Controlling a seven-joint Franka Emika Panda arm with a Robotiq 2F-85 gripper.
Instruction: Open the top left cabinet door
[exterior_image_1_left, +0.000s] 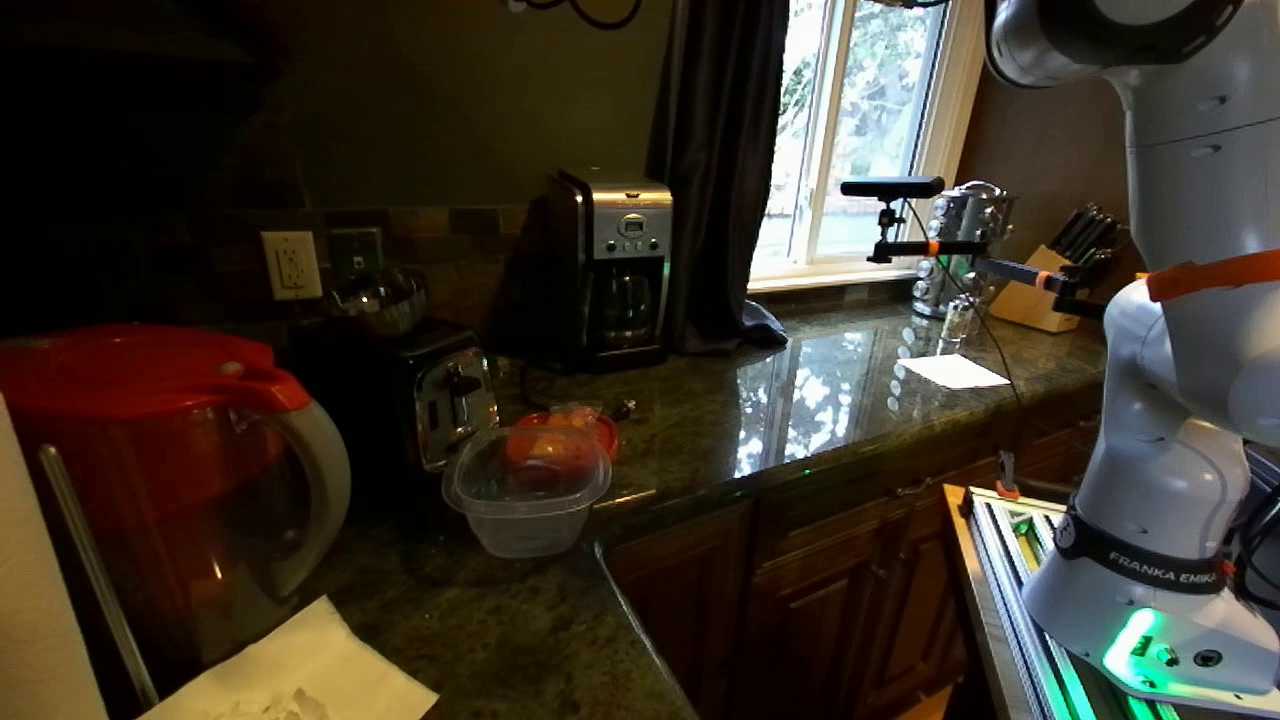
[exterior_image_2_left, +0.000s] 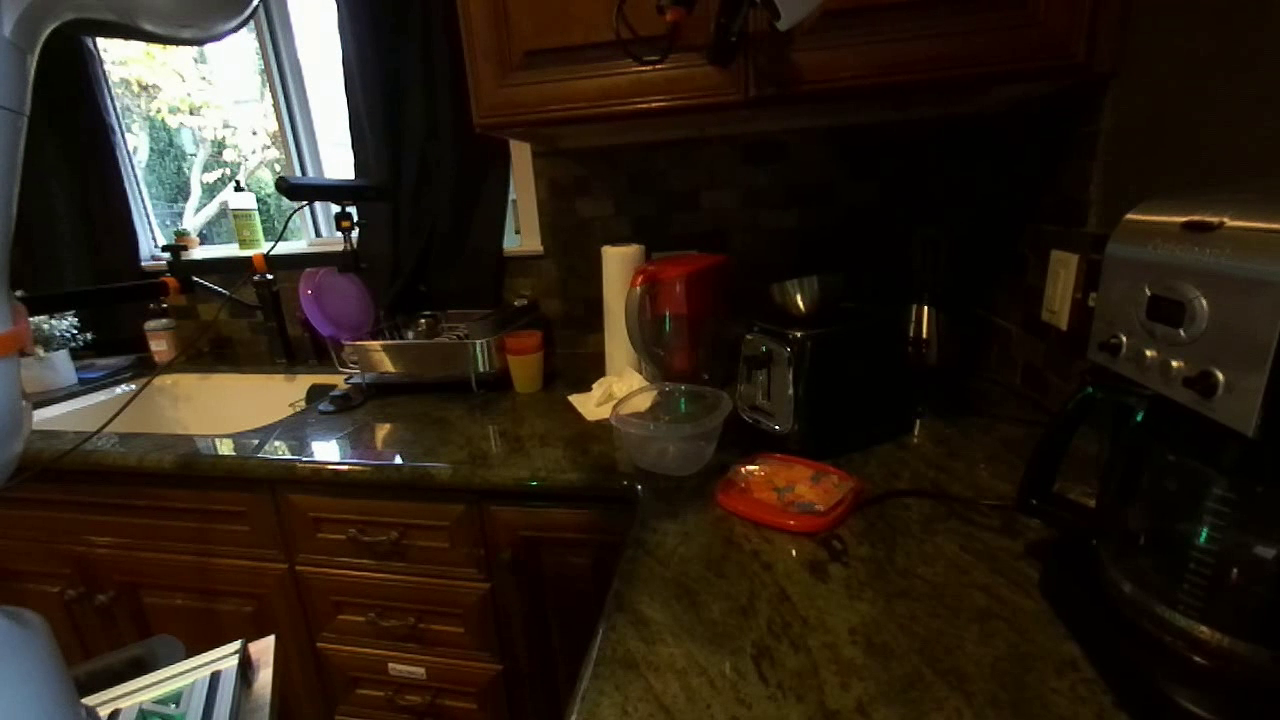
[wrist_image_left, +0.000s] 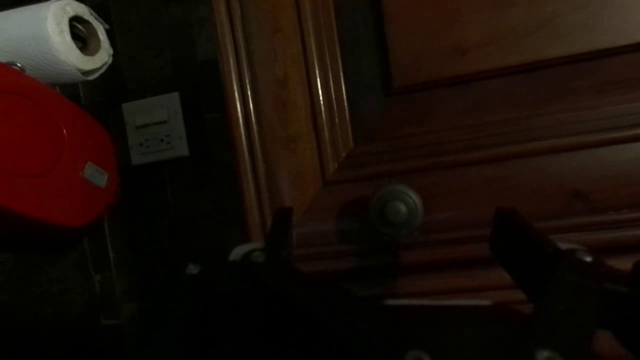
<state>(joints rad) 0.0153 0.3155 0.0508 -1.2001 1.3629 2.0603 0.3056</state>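
The brown wooden upper cabinet door (wrist_image_left: 500, 175) fills much of the wrist view and looks closed. Its round metal knob (wrist_image_left: 404, 199) stands near the door's corner. My gripper (wrist_image_left: 393, 215) is open, with one dark finger on each side of the knob in the picture; the fingers do not touch it. How far the fingertips are from the door is hard to judge in the dim light. In an exterior view the left upper door (exterior_image_2_left: 600, 55) sits flush beside the right upper door (exterior_image_2_left: 920, 40). Dark hand parts hang before their seam, cut off by the top edge.
A red-lidded pitcher (exterior_image_2_left: 690, 310), a paper towel roll (exterior_image_2_left: 622, 300) and a black toaster (exterior_image_2_left: 800, 380) stand below the cabinet. A clear container (exterior_image_2_left: 670, 435) and a red lid (exterior_image_2_left: 785, 495) lie in front. A coffee maker (exterior_image_1_left: 615, 260) stands by the curtain.
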